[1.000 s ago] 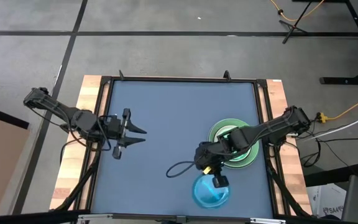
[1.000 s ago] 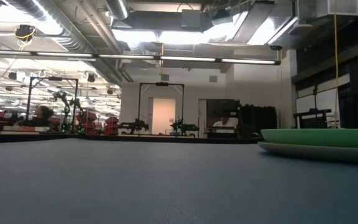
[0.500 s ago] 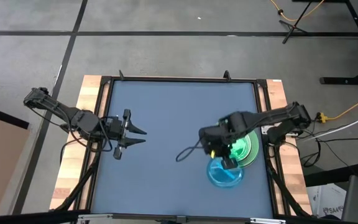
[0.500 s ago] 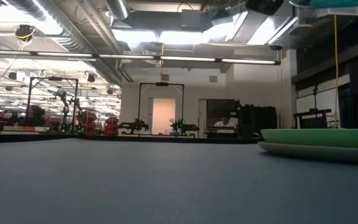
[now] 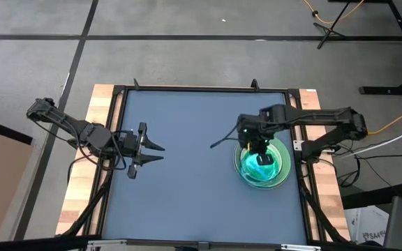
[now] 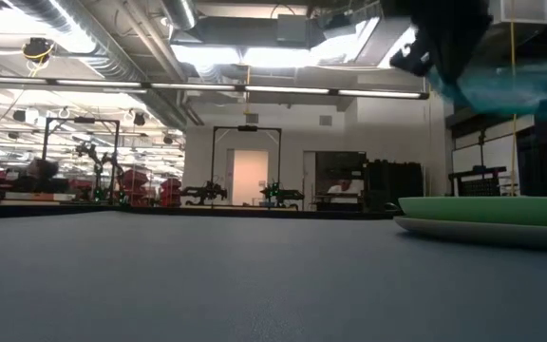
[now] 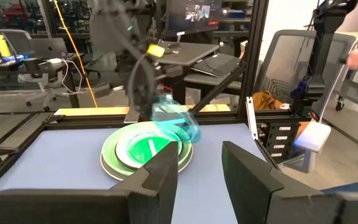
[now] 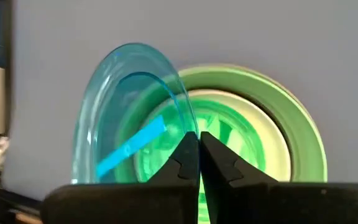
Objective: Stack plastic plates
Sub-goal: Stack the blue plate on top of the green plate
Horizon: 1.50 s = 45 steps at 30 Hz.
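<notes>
1. Right gripper (image 5: 259, 155) clamped on blue plate's (image 8: 126, 112) rim, held above green stack (image 5: 264, 164) at high view's right, ready for lowering.
2. Left gripper (image 5: 152, 153) parked centre-left, fingers apart, clear of stacking.

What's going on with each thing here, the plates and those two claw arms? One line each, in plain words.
small blue plate: see-through, held by its rim in the air, tilted, above the stack.
stack of plates: on the table's right side; large light green plate at the bottom, small green plate on top.
right gripper: jaws shut on the small blue plate's rim.
left gripper: jaws open, empty, waiting at the table's left.
</notes>
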Each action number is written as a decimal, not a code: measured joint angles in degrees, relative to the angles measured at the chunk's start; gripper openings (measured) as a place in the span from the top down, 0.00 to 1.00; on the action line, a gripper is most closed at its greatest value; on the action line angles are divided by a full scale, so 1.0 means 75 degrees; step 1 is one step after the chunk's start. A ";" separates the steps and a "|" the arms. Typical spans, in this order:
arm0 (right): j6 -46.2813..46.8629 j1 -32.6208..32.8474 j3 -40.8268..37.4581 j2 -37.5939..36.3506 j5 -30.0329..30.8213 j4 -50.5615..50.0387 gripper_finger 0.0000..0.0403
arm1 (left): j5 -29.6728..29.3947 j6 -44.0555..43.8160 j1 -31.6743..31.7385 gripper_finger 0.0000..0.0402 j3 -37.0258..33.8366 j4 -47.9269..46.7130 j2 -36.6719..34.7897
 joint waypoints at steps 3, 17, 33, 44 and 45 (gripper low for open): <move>-0.0432 -0.0513 -0.0753 -0.0265 -0.0026 0.0201 1.00 | -0.0002 0.0000 0.0000 0.71 0.0000 -0.0003 0.0000; -0.1658 -0.2594 -0.2945 -0.0387 -0.0760 0.1309 1.00 | -0.0017 0.0002 0.0000 0.71 0.0000 -0.0003 0.0000; -0.1233 -0.2818 -0.3788 -0.0378 -0.0817 0.2304 1.00 | -0.0032 0.0003 0.0000 0.71 0.0000 -0.0003 0.0003; -0.0820 -0.2815 -0.3791 -0.0375 -0.0319 0.2351 0.97 | -0.0032 0.0006 0.0000 0.71 0.0000 -0.0003 0.0003; -0.0820 -0.2815 -0.3791 -0.0375 -0.0316 0.2351 0.96 | -0.0032 0.0006 0.0000 0.71 0.0000 -0.0003 0.0003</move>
